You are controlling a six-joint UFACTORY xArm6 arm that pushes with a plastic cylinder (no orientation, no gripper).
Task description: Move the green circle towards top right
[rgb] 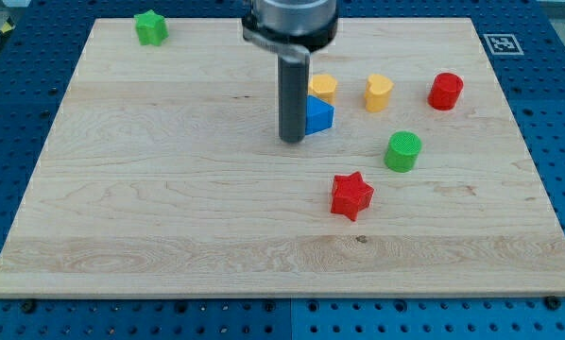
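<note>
- Our tip (pixel 291 141) rests on the wooden board (pixel 169 208), a little toward the view's top from the board's middle; the rod (pixel 292 94) rises straight up from it to the grey mount (pixel 290 21) at the view's top edge.
- There is no pincer on this arm, so nothing opens or closes: the rod ends in a plain tip and holds no block.
- Just to the view's right of our tip sits the blue block (pixel 318 115), partly hidden by the rod; we cannot tell whether they touch.
- Behind the blue block, toward the view's top, is a yellow block (pixel 323 87), close against it.
- Further to the view's right stand a second yellow block (pixel 379 93) and then the red cylinder (pixel 445 92).
- The green circle (pixel 403 151) lies well apart from our tip, to the view's right and slightly lower, below the gap between the second yellow block and the red cylinder.
- The red star (pixel 351 195) sits toward the view's bottom left of the green circle, near it.
- The green star (pixel 151 27) is alone near the board's top left corner.
</note>
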